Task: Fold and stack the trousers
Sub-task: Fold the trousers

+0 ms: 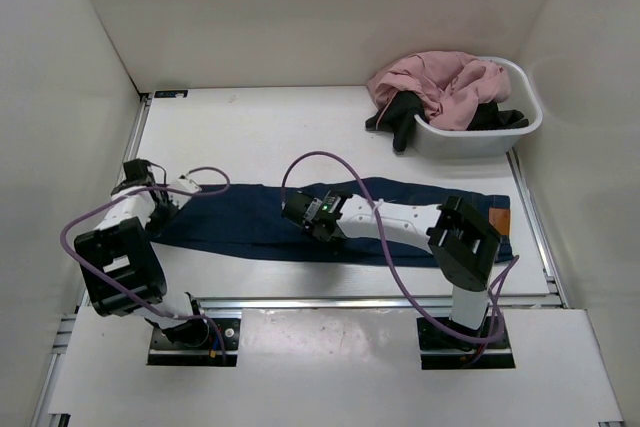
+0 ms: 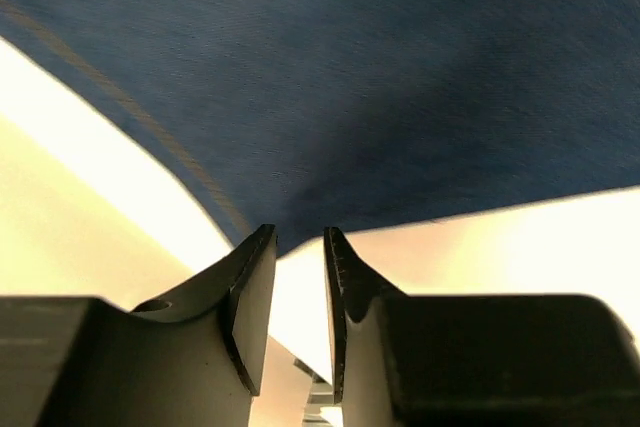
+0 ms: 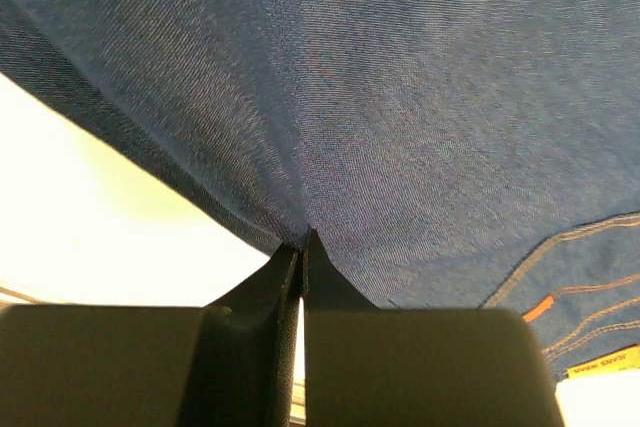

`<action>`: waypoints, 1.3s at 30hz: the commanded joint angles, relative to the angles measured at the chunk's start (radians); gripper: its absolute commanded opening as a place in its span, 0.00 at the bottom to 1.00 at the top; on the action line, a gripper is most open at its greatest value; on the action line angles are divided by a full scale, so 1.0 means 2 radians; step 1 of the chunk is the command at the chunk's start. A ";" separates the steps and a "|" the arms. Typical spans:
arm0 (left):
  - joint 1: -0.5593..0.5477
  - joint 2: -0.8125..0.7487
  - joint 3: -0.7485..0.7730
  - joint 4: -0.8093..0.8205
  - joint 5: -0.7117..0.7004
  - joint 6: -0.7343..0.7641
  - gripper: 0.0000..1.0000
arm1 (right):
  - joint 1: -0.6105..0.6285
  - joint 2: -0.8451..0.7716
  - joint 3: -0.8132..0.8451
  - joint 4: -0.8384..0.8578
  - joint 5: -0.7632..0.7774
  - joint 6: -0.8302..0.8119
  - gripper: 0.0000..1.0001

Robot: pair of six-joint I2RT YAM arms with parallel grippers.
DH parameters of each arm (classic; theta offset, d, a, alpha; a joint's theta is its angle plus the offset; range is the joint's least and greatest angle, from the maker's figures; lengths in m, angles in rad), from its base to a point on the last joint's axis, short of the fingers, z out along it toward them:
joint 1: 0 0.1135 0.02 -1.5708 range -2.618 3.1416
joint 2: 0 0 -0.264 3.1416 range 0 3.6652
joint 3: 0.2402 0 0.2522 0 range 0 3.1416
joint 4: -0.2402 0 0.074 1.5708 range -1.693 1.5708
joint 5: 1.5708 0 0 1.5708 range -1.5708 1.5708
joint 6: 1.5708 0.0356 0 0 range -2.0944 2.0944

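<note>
The navy jeans (image 1: 250, 222) lie flat in a long strip across the table, waistband and tan patch (image 1: 499, 217) at the right end. My left gripper (image 1: 163, 213) is at the left leg end. In the left wrist view it (image 2: 300, 237) is open by a narrow gap, its tips at the denim's (image 2: 350, 77) edge with white table showing between them. My right gripper (image 1: 296, 215) is over the middle of the jeans. In the right wrist view it (image 3: 303, 239) is shut, pinching a fold of denim (image 3: 400, 97) near orange stitching (image 3: 560, 297).
A white basin (image 1: 524, 128) stands at the back right with a pink garment (image 1: 440, 82) and a black garment (image 1: 395, 117) spilling over its rim. White walls enclose the table on three sides. Purple cables loop over both arms.
</note>
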 commanded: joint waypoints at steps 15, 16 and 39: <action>0.111 0.115 0.137 -0.079 0.071 -0.280 0.45 | 0.002 0.022 -0.027 0.007 -0.032 0.002 0.00; 0.116 0.120 0.137 -0.079 0.078 -0.280 0.45 | 0.002 0.022 -0.031 0.007 -0.032 0.002 0.00; 0.111 0.028 0.117 -0.093 0.075 -0.285 0.40 | 0.002 0.031 -0.041 -0.003 -0.022 0.002 0.00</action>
